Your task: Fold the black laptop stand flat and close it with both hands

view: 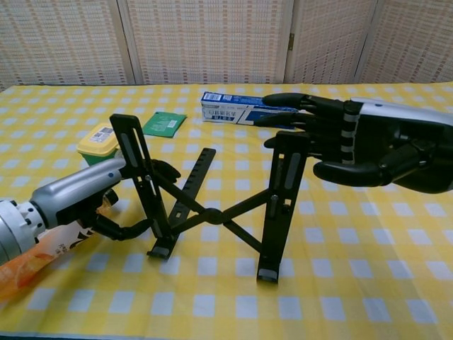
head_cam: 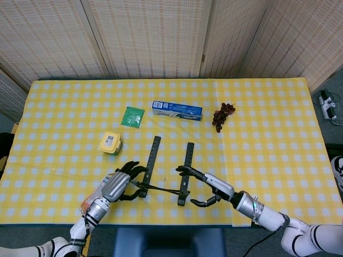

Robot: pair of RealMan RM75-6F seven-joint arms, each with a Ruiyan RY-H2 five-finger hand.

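The black laptop stand (head_cam: 166, 172) stands unfolded near the table's front edge, its two long bars joined by a crossed linkage (view: 212, 215). My left hand (view: 85, 198) curls its fingers around the lower part of the left bar (view: 145, 185) and grips it. My right hand (view: 368, 145) reaches in from the right. Its fingers (view: 297, 117) lie against the top of the right bar (view: 281, 202), while the thumb hangs lower, off the bar. In the head view the left hand (head_cam: 119, 184) and right hand (head_cam: 208, 186) flank the stand.
Behind the stand lie a blue toothpaste box (head_cam: 177, 110), a green packet (head_cam: 132, 116), a yellow container (head_cam: 110, 143) and dark grapes (head_cam: 222, 115). An orange packet (view: 39, 262) sits under my left wrist. The table's front edge runs just below both hands.
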